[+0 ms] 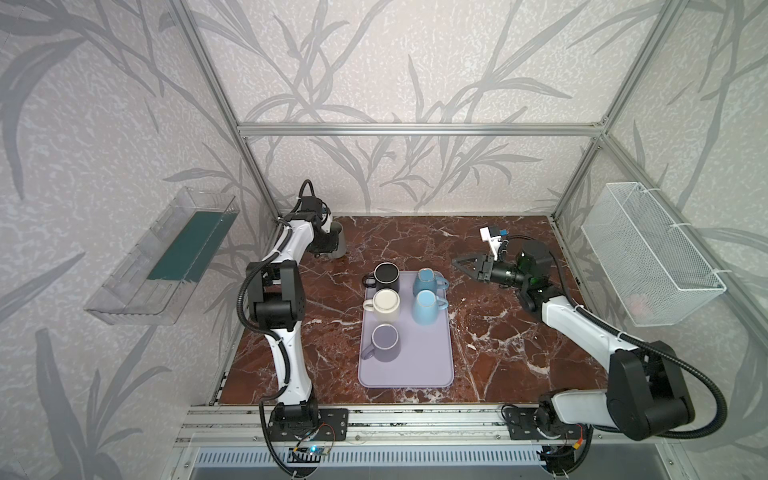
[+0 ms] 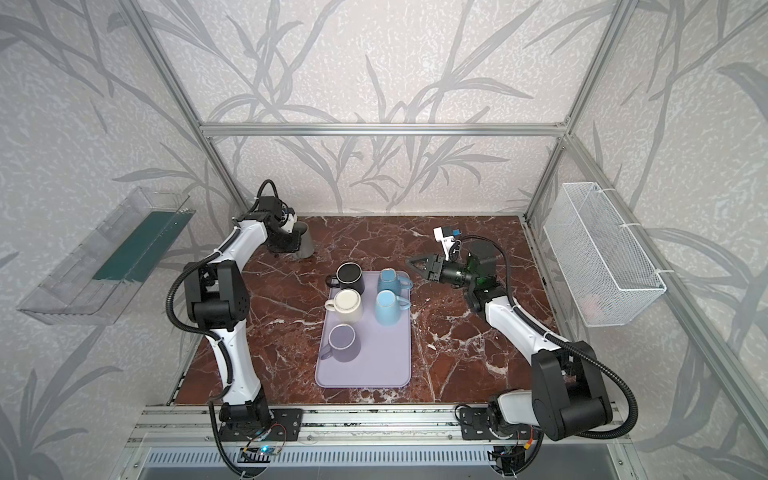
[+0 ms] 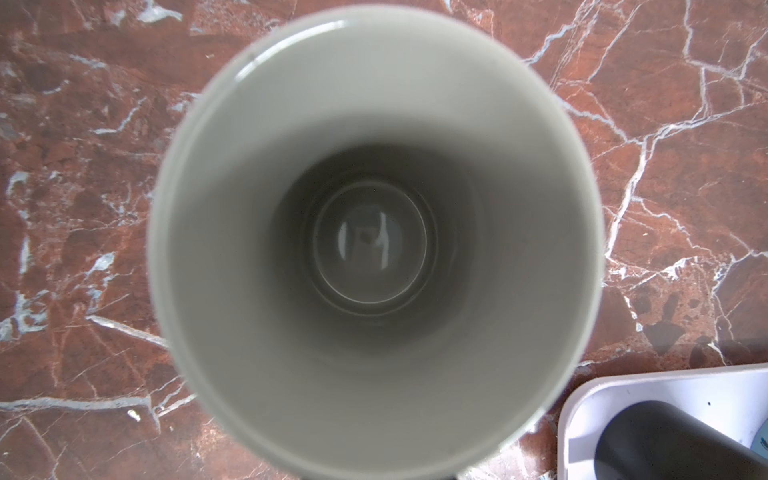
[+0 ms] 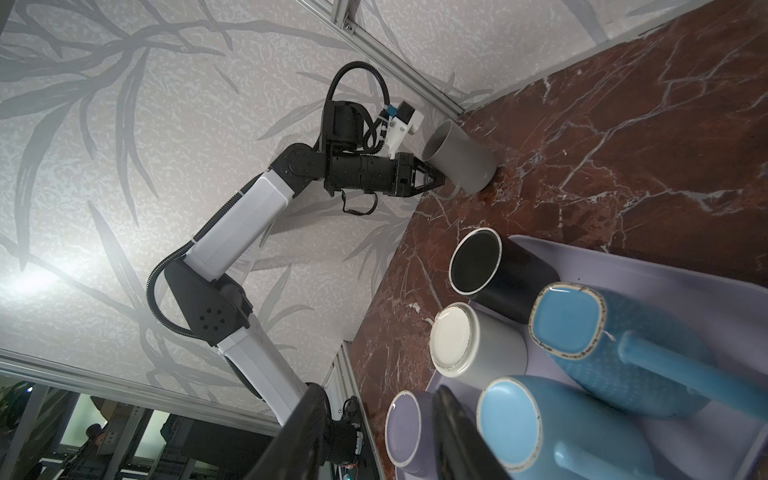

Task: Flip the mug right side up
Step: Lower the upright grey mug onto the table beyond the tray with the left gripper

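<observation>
Left gripper [image 4: 438,183], arm stretched to the far corner, clamps the handle of the grey mug [image 4: 461,158]; right gripper [image 1: 460,262] hovers part-open, empty, over the red marble table [image 1: 498,332].

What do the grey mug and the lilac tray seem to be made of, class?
The grey mug looks like glazed ceramic: thick rim, glossy reflections on its inner bottom. The lilac tray is probably matte plastic or silicone: rounded corners, raised lip, no shine.

Lilac tray [image 1: 415,370] on red-marble worktop [image 1: 498,332], carrying black mug [image 1: 387,277], cream mug [image 1: 386,305] and lilac mug [image 1: 385,343] in one column, far blue mug [image 1: 428,280] and near blue mug [image 1: 426,306] alongside. White wire basket [image 1: 648,253], right wall. Clear plastic bin [image 1: 162,262], left wall.
</observation>
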Controlling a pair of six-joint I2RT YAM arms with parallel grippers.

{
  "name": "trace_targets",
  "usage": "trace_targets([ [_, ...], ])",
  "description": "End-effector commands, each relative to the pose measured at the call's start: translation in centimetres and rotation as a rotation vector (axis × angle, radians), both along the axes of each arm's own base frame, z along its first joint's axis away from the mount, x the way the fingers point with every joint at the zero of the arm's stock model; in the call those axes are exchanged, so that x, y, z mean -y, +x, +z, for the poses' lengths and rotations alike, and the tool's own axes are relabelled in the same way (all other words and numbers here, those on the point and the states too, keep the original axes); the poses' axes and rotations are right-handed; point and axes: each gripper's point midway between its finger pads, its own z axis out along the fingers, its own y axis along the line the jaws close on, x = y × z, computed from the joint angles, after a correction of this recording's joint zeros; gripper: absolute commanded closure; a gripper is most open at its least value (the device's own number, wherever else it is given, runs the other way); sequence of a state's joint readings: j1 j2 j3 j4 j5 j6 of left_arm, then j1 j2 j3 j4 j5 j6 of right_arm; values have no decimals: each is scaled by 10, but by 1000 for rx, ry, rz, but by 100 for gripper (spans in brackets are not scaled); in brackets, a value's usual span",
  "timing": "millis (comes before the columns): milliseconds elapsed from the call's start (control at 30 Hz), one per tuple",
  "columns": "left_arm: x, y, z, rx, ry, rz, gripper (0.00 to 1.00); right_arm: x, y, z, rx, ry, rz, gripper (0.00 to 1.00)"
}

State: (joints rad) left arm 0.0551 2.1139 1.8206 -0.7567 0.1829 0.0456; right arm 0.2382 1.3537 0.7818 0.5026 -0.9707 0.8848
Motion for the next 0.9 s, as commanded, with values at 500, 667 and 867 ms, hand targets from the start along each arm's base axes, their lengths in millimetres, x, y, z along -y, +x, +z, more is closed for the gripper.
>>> trace_targets([
  [500, -3, 26, -1, 88, 57, -31, 100, 3, -10, 10, 39, -5, 15, 56],
  [667, -3, 30, -7, 87, 61, -34, 100, 3, -11, 8, 34, -7, 16, 55],
  [867, -6, 32, -7, 88, 85, -24, 100, 3, -11, 3, 29, -14, 17, 55],
])
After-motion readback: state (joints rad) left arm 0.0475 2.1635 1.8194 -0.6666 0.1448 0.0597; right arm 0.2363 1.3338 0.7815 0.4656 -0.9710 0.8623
